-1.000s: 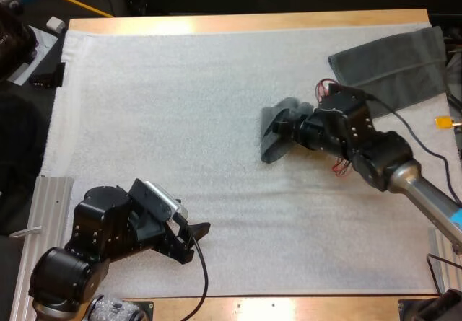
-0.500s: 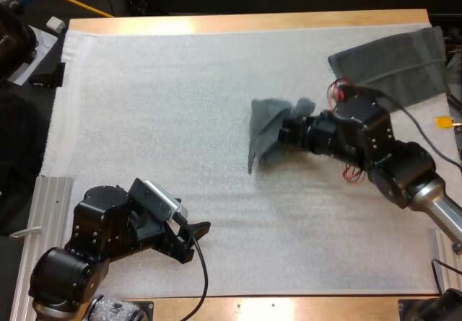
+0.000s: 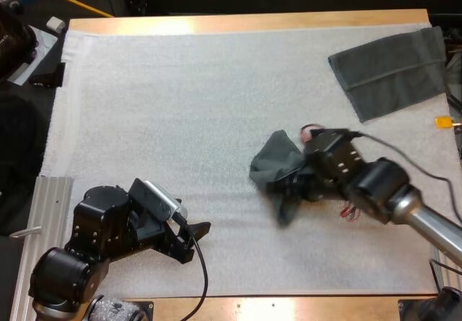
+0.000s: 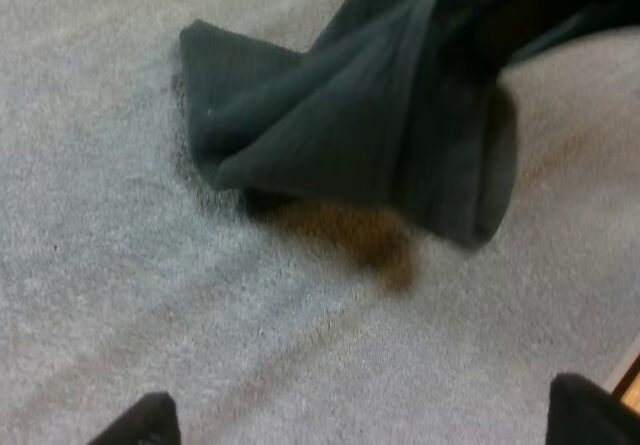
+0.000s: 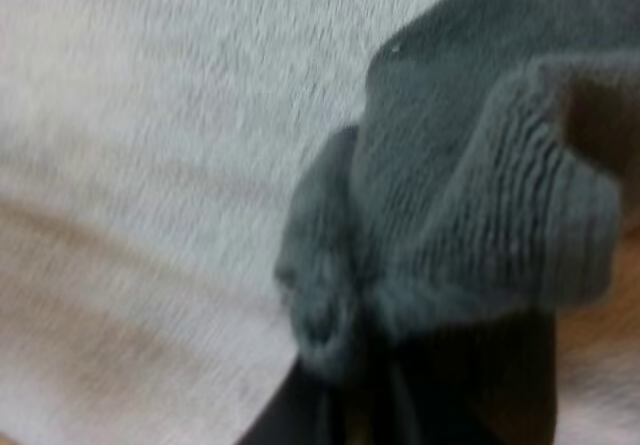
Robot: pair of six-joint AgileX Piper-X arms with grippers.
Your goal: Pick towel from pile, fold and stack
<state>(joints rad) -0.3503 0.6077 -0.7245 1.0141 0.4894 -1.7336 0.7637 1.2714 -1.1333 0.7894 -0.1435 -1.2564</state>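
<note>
Near the mat's (image 3: 180, 104) middle, from above, the right pincer (image 3: 292, 185) clamps a crumpled towel (image 3: 274, 164); a flat towel (image 3: 393, 65) lies at the mat's far right corner. Left wrist view: the left pincer (image 4: 365, 420) gapes empty, facing the crumpled towel. Right wrist view: towel bunched between fingers (image 5: 300, 415).

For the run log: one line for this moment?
right gripper: shut on crumpled dark grey-green towel | left gripper: open, empty | flat dark grey-green towel: far right of white mat
</note>
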